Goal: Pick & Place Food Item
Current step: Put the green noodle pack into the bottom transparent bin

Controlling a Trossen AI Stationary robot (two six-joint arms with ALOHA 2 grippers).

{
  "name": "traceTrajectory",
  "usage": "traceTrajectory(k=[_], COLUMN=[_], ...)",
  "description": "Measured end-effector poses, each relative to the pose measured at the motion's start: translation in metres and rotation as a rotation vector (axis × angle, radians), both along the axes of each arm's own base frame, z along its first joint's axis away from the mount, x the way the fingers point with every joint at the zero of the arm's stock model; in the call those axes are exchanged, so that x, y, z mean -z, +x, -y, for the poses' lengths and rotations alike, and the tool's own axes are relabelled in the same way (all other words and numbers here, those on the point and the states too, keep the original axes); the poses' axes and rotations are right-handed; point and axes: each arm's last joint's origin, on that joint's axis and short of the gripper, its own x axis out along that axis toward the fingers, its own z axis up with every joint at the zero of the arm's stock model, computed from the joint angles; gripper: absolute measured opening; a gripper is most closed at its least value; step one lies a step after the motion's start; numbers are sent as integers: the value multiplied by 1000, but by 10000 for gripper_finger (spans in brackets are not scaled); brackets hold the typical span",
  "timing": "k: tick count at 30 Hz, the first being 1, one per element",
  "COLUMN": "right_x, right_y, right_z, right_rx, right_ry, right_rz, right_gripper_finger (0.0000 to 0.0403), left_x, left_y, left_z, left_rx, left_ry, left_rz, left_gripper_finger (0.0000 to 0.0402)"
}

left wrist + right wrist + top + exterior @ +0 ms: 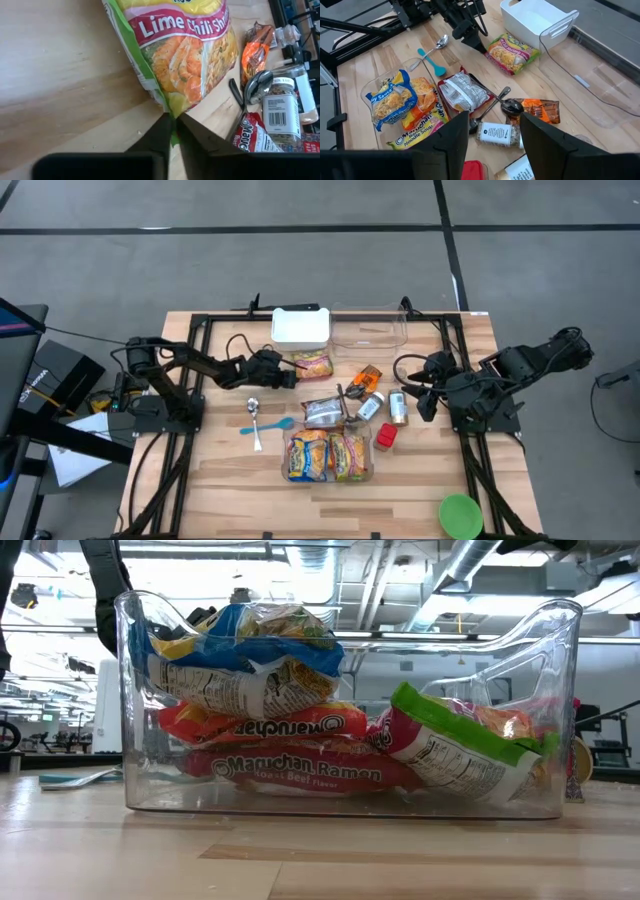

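On the wooden counter (230, 480), your green-and-yellow lime chili shrimp ramen packet (177, 47) lies flat just in front of the white plastic bin (300, 327). The left tool (173, 131) is pinched shut on only its corner seal, so lift slowly. The right tool (492, 131) waits half open at the right.

The lime chili packet (177, 47) is cut off by the edge; its corner hides between the dark fingers (155, 137).
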Motion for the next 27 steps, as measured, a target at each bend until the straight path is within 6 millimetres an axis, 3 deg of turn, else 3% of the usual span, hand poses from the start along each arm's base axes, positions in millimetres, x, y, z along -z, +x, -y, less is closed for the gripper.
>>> traceTrajectory(k=[10, 27], right_x=[-1, 0], right_y=[1, 0], right_z=[0, 0], right_rx=[1, 5], right_ry=[5, 10], right_rz=[9, 10], right_gripper_finger=[171, 171], left_x=[-1, -32], left_y=[1, -5], left_z=[5, 10], left_rx=[57, 142], left_ry=[7, 90], left_rz=[-1, 37], left_gripper_finger=[1, 0])
